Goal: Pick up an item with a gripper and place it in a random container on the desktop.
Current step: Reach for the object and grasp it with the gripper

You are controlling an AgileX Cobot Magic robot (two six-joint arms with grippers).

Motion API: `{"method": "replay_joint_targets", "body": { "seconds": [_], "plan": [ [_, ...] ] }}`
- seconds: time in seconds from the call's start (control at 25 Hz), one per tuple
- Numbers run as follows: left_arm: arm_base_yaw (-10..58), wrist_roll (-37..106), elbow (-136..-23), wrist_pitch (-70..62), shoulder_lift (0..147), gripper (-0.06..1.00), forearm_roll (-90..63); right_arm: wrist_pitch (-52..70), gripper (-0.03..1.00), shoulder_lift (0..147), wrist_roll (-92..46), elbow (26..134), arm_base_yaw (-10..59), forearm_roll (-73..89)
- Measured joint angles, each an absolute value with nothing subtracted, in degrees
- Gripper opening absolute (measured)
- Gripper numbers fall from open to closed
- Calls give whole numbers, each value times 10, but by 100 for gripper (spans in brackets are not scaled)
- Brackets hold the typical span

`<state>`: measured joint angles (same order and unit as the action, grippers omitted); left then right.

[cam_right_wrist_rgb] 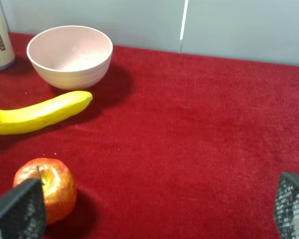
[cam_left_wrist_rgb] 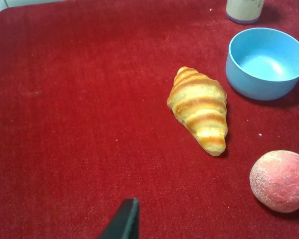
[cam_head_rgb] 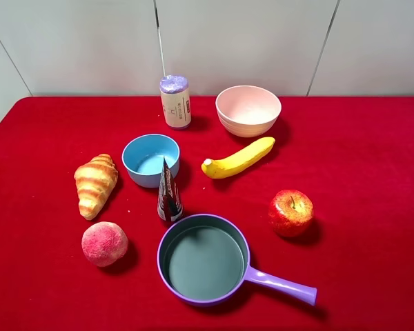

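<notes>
The small upright roll with crinkled lavender top and beige paper label (cam_head_rgb: 175,102) stands at the back of the red-cloth worktop (cam_head_rgb: 372,158), near the round pink bowl (cam_head_rgb: 248,109). Its red mark and print are too small to read, and both wrist views crop it. The right fingers (cam_right_wrist_rgb: 20,211) stand wide apart. Of the left fingers (cam_left_wrist_rgb: 124,219) only one dark tip shows, so I cannot tell their state.

red desktop (cam_head_rgb: 372,138), roll (cam_head_rgb: 175,102), pink bowl (cam_head_rgb: 248,125), blue bowl (cam_head_rgb: 146,178), banana (cam_head_rgb: 238,158), croissant (cam_head_rgb: 95,185), peach (cam_head_rgb: 104,243), apple (cam_head_rgb: 290,213), cone packet (cam_head_rgb: 168,196), purple pan (cam_head_rgb: 203,263)
</notes>
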<state>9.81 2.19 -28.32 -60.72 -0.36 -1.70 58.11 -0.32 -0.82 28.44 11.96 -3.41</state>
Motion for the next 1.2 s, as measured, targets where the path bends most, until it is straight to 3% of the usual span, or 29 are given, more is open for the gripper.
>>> {"method": "replay_joint_targets", "body": {
  "seconds": [1.2],
  "plan": [
    [98, 22, -283, -607, -4, 98, -17, 581, 69, -3, -8, 284, 120, -34]
  ]
}}
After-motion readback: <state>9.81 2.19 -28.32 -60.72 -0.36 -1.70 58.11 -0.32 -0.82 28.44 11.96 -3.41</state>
